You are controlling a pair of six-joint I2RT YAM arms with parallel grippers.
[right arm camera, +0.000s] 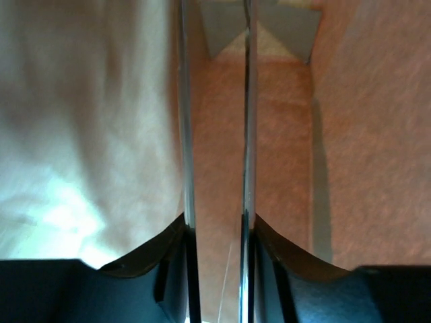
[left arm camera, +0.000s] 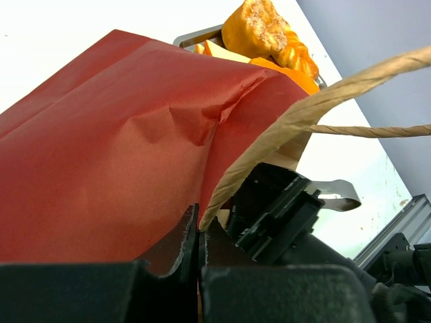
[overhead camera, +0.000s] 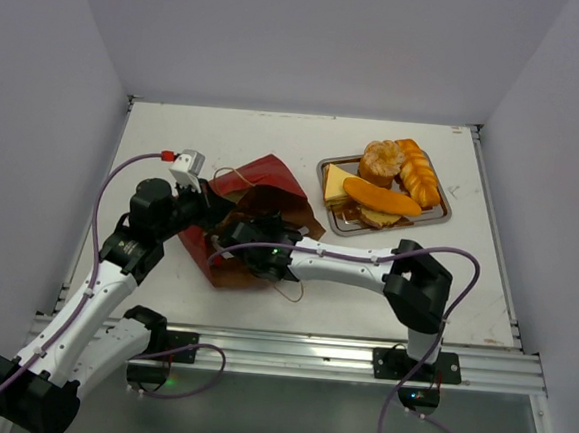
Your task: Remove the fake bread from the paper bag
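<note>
We see a dark red paper carrier bag (overhead camera: 272,180), lined in brown kraft, lying on its side left of centre on a white table (overhead camera: 226,131), its mouth toward the near side. The left gripper (left arm camera: 199,245) is clamped tight on the bag's rim beside a twisted paper handle (left arm camera: 303,111). The left arm rises from its base and leans in from the left. The right arm stretches low across from the right, elbow folded above its base, wrist buried in the opening. The right gripper (right arm camera: 214,40) has its jaws a narrow way apart, nothing between them, only kraft paper around. The glossy golden-orange toy breads (overhead camera: 388,179) are piled on a shiny metal tray (overhead camera: 341,219) at the far right, right beside the bag. We cannot tell whether any remains inside. We judge the step goes best if the mouth is held high and steady while the right gripper searches the bag's floor, closing only around bread, never paper.
</note>
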